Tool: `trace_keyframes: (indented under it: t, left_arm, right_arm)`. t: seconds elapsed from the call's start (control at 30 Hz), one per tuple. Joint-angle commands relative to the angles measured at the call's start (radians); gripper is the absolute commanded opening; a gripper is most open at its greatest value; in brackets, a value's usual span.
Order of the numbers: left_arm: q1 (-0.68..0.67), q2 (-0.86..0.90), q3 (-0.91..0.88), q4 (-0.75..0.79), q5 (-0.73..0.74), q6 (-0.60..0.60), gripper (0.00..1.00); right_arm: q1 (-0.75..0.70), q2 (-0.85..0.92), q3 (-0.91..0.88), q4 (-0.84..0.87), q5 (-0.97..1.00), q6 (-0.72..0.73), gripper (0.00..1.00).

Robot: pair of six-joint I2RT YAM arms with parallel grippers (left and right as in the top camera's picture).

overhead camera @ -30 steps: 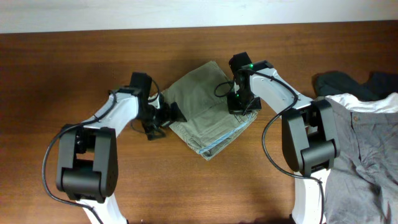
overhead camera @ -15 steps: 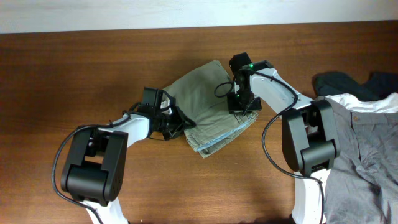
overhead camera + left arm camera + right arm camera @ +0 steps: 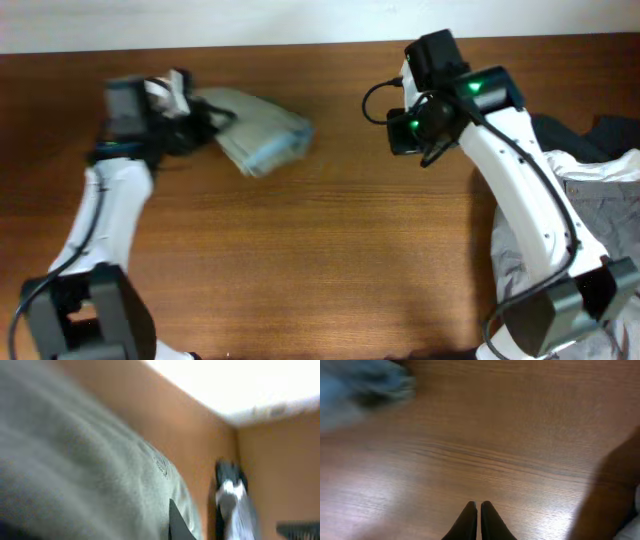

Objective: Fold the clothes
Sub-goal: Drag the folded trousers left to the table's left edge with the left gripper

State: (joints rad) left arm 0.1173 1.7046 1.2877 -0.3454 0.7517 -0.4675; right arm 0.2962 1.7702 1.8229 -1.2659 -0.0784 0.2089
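The clothes, a pair of khaki shorts [image 3: 262, 135] folded into a small bundle with a pale blue edge, are at the back left of the table. My left gripper [image 3: 205, 120] is shut on the bundle's left end. In the blurred left wrist view the shorts [image 3: 75, 460] fill the left side, and one dark fingertip [image 3: 175, 524] shows against the cloth. My right gripper [image 3: 430, 152] is away from the shorts, to their right. Its fingertips [image 3: 470, 512] are pressed together over bare wood with nothing between them. The shorts [image 3: 355, 395] show as a blur at the top left of the right wrist view.
Grey trousers [image 3: 590, 240] lie at the table's right edge, with a white garment [image 3: 580, 165] and a dark navy one [image 3: 590, 135] behind them. The right arm reaches across that pile. Brown tabletop [image 3: 320, 260] lies between the arms.
My left gripper shut on the folded shorts and swung them left and back. My right gripper came off the shorts and moved up, still shut.
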Motion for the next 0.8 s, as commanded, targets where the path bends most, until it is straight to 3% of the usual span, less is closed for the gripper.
trace_keyframes:
  t: [0.0,0.1,0.23,0.3,0.37,0.5,0.53,0.57,0.6,0.63,0.67,0.77]
  left_arm:
    - [0.166,-0.016,0.031,0.048,-0.069,0.077,0.0]
    - [0.283,0.029,0.031,0.037,-0.092,0.167,0.0]
    - [0.354,0.082,0.031,0.029,-0.094,0.185,0.0]
    - [0.372,0.097,0.031,-0.093,-0.13,0.185,0.0]
    - [0.375,0.102,0.031,-0.303,-0.346,0.172,0.0]
    - [0.377,0.113,0.025,-0.464,-0.472,0.168,0.0]
    - [0.377,0.113,0.024,-0.48,-0.472,0.165,0.09]
    - [0.377,0.113,0.024,-0.494,-0.472,0.155,0.27]
    - [0.377,0.113,0.024,-0.519,-0.47,0.143,0.71]
    - [0.377,0.113,0.024,-0.544,-0.468,0.145,0.8]
    - [0.381,0.112,0.025,-0.566,-0.468,0.169,0.83]
    - [0.432,0.096,0.061,-0.661,-0.412,0.249,0.83]
  right_arm:
    - [0.004,-0.008,0.007,-0.011,-0.005,-0.002,0.09]
    - [0.004,-0.008,0.006,-0.018,-0.023,-0.002,0.09]
    - [0.004,-0.008,0.006,-0.021,-0.022,-0.003,0.09]
    - [0.004,-0.008,0.006,-0.022,-0.022,-0.003,0.09]
    - [0.004,-0.008,0.006,-0.021,-0.022,-0.003,0.09]
    - [0.004,-0.008,0.006,-0.013,-0.015,-0.003,0.09]
    - [0.004,-0.008,0.006,-0.011,-0.015,-0.002,0.09]
    - [0.004,-0.008,0.006,-0.011,-0.015,-0.002,0.09]
    - [0.004,-0.008,0.006,-0.013,-0.015,-0.003,0.09]
    - [0.004,-0.008,0.006,-0.016,-0.015,-0.003,0.09]
    - [0.004,-0.008,0.006,-0.018,-0.015,-0.003,0.09]
    - [0.003,-0.008,0.006,-0.027,-0.014,-0.003,0.1]
